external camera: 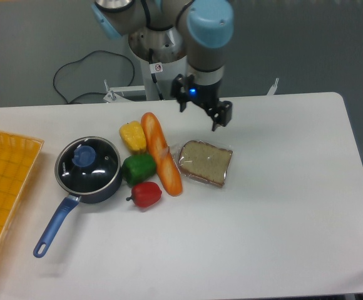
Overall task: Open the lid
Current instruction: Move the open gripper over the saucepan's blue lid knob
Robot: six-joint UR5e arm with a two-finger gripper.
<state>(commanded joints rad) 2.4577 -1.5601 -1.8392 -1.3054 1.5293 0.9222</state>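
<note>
Round glass lid with blue centre knob sits closed on dark saucepan, keeping the knob upward for grasping. Black two-finger gripper, jaws spread and empty, hangs well right of the saucepan.

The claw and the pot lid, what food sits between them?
In the camera view, the baguette and yellow pepper lie between the gripper and the lid.

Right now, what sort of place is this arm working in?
Probably a robotics lab test bench, not a kitchen: a pedestal-mounted arm over a plain white table, toy-like peppers, wrapped bread, and a loose cable on the grey floor.
</note>
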